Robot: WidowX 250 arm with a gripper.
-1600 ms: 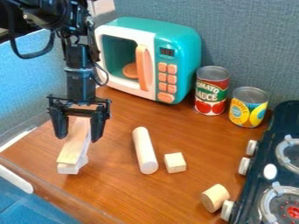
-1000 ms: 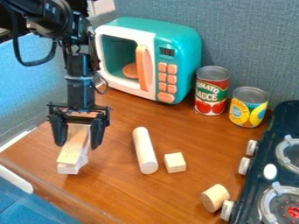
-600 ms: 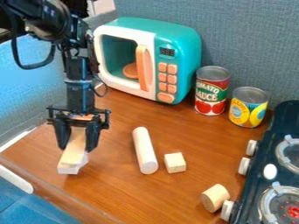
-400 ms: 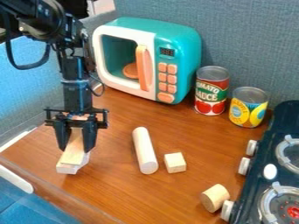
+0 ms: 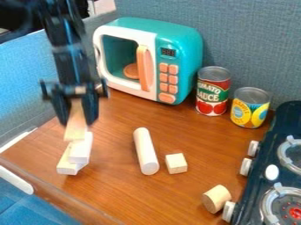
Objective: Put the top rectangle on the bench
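Observation:
At the upper left, the gripper (image 5: 77, 121) is shut on the top rectangle (image 5: 76, 127), a pale wooden block that hangs tilted between the two fingers. Its lower end shows just above the other blocks; whether it touches them I cannot tell. Below it, a whitish block (image 5: 81, 148) and a light wooden block (image 5: 67, 162) lie stacked at the left of the brown bench (image 5: 126, 193).
A wooden cylinder (image 5: 145, 151) and a small cube (image 5: 176, 163) lie to the right. A short round block (image 5: 216, 198) is beside the stove (image 5: 285, 132). The toy microwave (image 5: 150, 59), a sauce can (image 5: 213, 91) and a yellow can (image 5: 250, 107) stand behind.
The gripper has closed on the top rectangle and risen with it. The whitish and light wooden blocks beneath have come into fuller view.

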